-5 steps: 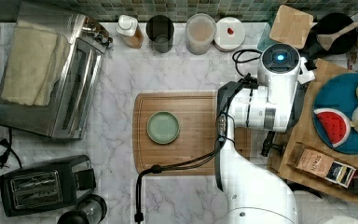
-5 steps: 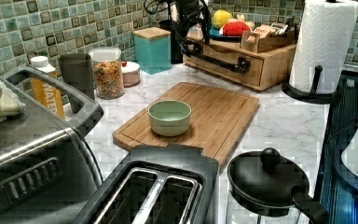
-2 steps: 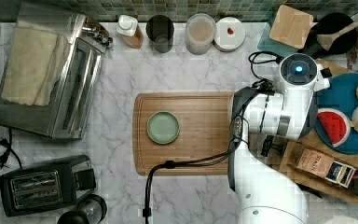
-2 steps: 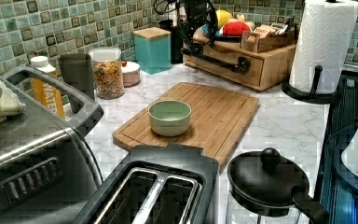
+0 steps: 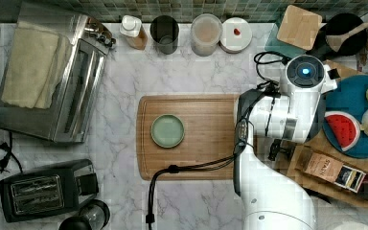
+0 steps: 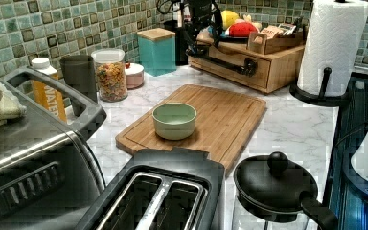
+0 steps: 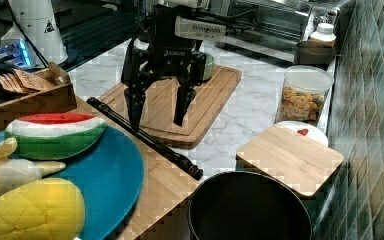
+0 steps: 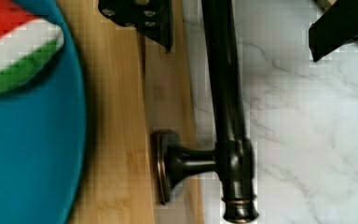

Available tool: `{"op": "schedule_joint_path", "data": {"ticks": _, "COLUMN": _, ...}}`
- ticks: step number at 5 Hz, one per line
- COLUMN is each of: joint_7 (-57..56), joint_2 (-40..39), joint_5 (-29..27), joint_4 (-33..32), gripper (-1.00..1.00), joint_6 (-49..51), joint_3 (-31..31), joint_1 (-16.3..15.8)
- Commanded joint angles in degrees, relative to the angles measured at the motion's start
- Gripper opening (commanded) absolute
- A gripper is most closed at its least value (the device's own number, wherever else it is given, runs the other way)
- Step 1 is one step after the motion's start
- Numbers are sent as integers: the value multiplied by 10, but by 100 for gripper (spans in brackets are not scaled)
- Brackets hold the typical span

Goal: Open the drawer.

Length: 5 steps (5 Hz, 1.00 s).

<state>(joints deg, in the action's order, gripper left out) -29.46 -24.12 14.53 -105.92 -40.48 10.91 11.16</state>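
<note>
Your arm has swung toward the top view's right since a second ago; the gripper (image 7: 157,112) hangs jaws apart over the drawer's (image 6: 239,64) bar handle (image 7: 142,135) at the surface's edge; descend off-centre and one finger may strike the bar.

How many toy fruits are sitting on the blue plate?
3 on the blue plate: a watermelon slice, a banana beside it, and a yellow lumpy fruit nearest the right view's camera. Others may be hidden.

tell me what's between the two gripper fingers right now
The drawer's black bar handle runs between the open gripper's fingers, untouched; the wrist view shows it.
</note>
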Motion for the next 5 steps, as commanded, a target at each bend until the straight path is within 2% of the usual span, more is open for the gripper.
{"op": "schedule_joint_path", "data": {"ticks": 1, "joint_7": -47, "joint_2": -57, "joint_5": -25, "joint_4": 35, "gripper": 100, "joint_6": -22, "joint_3": -7, "joint_1": 30}}
{"op": "schedule_joint_path", "data": {"ticks": 2, "joint_7": -61, "joint_2": -86, "joint_5": -51, "joint_4": 62, "gripper": 100, "joint_6": -9, "joint_3": -20, "joint_1": 42}}
{"op": "schedule_joint_path", "data": {"ticks": 3, "joint_7": -61, "joint_2": -90, "joint_5": -52, "joint_4": 45, "gripper": 100, "joint_6": -33, "joint_3": -18, "joint_1": 39}}
{"op": "schedule_joint_path", "data": {"ticks": 5, "joint_7": 12, "joint_2": -69, "joint_5": -73, "joint_4": 88, "gripper": 100, "joint_6": 76, "joint_3": 6, "joint_1": -10}}
